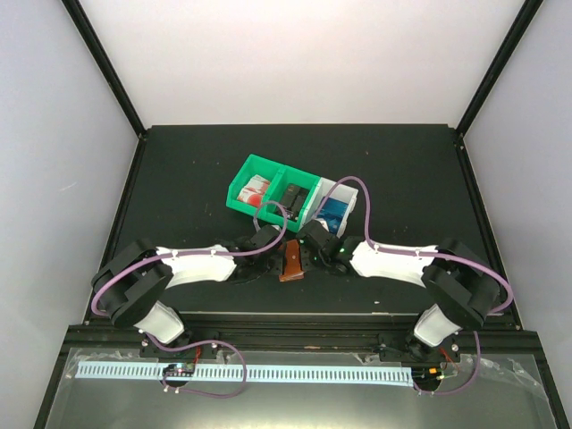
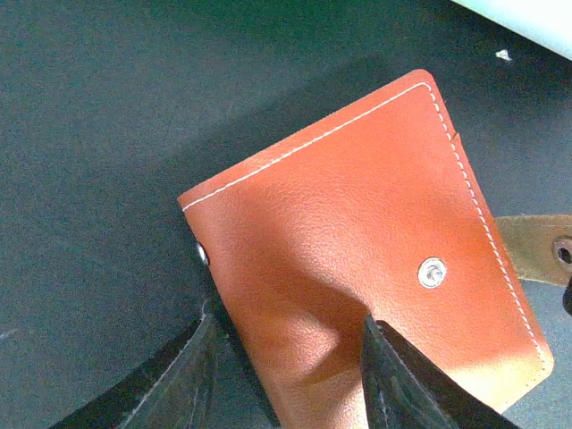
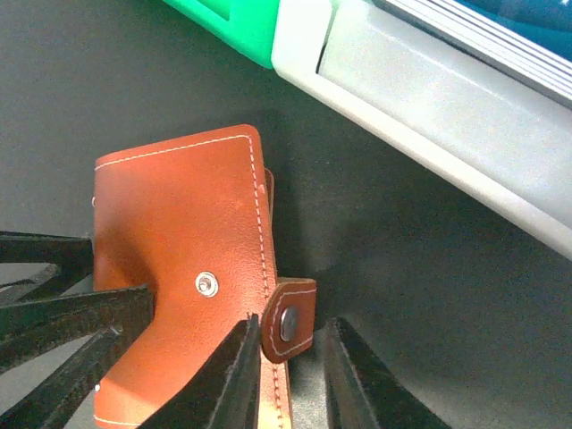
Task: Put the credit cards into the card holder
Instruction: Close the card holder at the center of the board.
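Looking down from above, the card holder (image 1: 292, 265) is lying on the dark counter (image 1: 179, 179), near the middle and just short of the arms' front edge. The left claw (image 1: 275, 246) is reaching in at its left side and the right claw (image 1: 310, 250) at its right. Just beyond them, two green bins (image 1: 243, 209) and a white bin (image 1: 327, 189) are standing in a slanted row. The credit cards (image 1: 256, 188) are sitting inside: red-and-white ones in the left green bin, black in the next, blue in the white one.

In the left wrist view, the card holder (image 2: 357, 259) is filling the frame, closed, its stitched cover facing up and a metal stud (image 2: 433, 273) showing bare. The left claw (image 2: 290, 322) is straddling the near left corner, one finger lying over the leather and the other just beside the edge. I cannot tell whether it is clamping. The snap tab (image 2: 536, 241) is sticking out to the right, unfastened.

In the right wrist view, the snap tab (image 3: 290, 317) is sitting between the fingers of the right claw (image 3: 290, 323), which are flanking it closely. I cannot tell whether they are pinching it. The left claw's black fingers (image 3: 80, 313) are reaching onto the leather from the left. The white bin (image 3: 411, 98) is standing just beyond.
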### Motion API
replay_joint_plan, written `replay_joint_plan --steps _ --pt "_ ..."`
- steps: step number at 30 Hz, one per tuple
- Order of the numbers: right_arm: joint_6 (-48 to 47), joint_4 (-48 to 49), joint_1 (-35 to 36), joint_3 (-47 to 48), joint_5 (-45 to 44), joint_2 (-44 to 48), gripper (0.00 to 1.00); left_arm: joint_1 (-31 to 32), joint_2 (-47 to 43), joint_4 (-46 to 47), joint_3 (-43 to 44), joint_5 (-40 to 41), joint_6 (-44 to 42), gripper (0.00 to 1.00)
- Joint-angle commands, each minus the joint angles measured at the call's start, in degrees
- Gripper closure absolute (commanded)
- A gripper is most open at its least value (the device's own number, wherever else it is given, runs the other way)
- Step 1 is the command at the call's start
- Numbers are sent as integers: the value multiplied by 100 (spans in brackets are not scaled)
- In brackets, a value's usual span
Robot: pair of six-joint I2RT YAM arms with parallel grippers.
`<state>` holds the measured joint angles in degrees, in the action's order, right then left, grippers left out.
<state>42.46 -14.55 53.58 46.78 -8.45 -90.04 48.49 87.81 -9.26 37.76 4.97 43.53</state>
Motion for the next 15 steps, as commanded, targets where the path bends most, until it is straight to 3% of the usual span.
replay_joint_plan --steps 1,3,9,15 --pt "42 55 -26 160 -138 -102 81 12 336 -692 -320 128 49 55" --pt "52 45 -29 156 -145 -90 87 13 320 -693 -328 127 42 55" --pt "48 55 -32 134 -124 55 91 14 283 -664 -352 110 51 56" --pt "22 15 -32 170 -130 111 82 16 263 -639 -358 95 54 57"
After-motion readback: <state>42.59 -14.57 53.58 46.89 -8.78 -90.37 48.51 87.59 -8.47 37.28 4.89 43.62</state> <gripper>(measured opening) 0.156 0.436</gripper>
